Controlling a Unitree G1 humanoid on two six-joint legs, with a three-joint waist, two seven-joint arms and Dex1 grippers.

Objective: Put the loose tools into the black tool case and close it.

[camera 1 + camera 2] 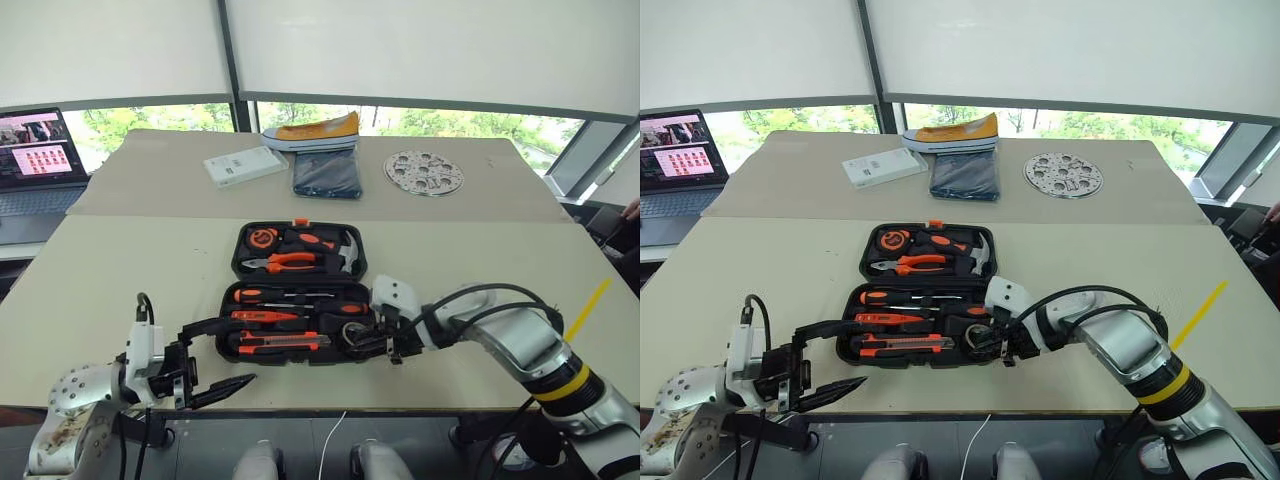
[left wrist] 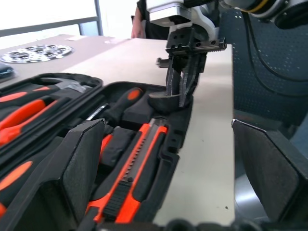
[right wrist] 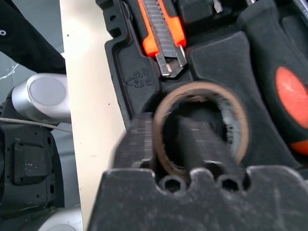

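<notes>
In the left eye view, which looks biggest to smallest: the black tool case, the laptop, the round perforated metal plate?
1. Black tool case.
2. Laptop, though the picture's edge cuts it off, so unsure.
3. Round perforated metal plate, farther away.

A laptop (image 1: 38, 160) is sitting open at the far left with its screen glowing. On the far table (image 1: 160, 175), a yellow shoe (image 1: 312, 131) is lying on top of a dark folded cloth (image 1: 327, 173). A white box (image 1: 244, 165) is lying just beside the cloth. A round metal plate with holes (image 1: 424, 172) is lying on the other side.
</notes>
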